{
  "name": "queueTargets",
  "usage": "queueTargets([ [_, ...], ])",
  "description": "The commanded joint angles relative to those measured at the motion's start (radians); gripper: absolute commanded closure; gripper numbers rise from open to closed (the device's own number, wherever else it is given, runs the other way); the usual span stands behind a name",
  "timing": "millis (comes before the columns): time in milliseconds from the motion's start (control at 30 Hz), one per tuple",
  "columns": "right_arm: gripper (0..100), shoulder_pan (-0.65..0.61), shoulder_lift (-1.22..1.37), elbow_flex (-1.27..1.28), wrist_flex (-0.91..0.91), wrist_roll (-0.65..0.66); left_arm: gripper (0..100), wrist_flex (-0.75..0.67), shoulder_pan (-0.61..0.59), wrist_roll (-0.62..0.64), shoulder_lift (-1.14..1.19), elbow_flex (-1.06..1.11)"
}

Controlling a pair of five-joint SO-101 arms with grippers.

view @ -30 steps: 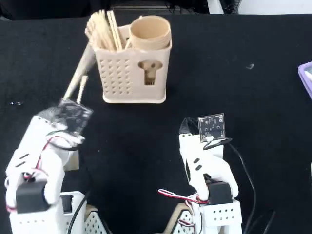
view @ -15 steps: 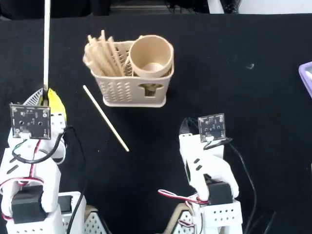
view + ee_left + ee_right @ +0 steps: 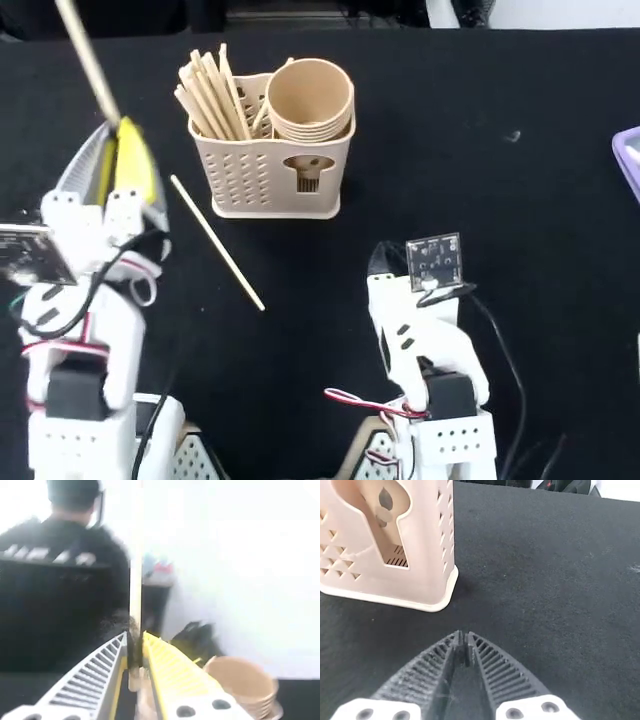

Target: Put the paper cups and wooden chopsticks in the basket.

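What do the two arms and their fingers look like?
The left arm and right arm are white shells with black motors, red wires and a black wrist circuit board. Left gripper: ribbed, one yellow, one white. Right gripper: ribbed, black.

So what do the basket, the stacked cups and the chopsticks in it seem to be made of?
The basket looks like moulded plastic: matte beige, with even rows of punched holes. The cups are likely paper: matte tan, with thin nested rims. The chopsticks are probably bare wood or bamboo: pale, straight, no visible gloss.
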Motion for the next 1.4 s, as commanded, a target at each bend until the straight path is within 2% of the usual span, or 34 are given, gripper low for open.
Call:
queueTargets([
  [0,98.4,-0.014,-0.071,-0.005,-0.015,0.012,97,-0.187,0.102,0.014,0.127,-0.021],
  [100,98.4,-0.012,-0.073,-0.005,-0.017,0.012,97,-0.328,0.143,0.014,0.272,-0.045],
  [200,98.3,-0.011,-0.076,-0.005,-0.02,0.012,97,-0.405,0.166,0.014,0.419,-0.081],
  [500,98.3,-0.011,-0.077,-0.005,-0.023,0.012,97,-0.419,0.173,0.014,0.723,-0.203],
  [833,98.3,-0.011,-0.077,-0.005,-0.023,0.012,97,-0.42,0.165,0.014,0.838,-0.219],
  [1033,98.3,-0.011,-0.077,-0.005,-0.021,0.012,97,-0.52,0.163,0.009,0.873,-0.208],
  [1367,98.3,-0.011,-0.077,-0.005,-0.023,0.012,97,-0.531,0.163,0.015,0.948,-0.182],
])
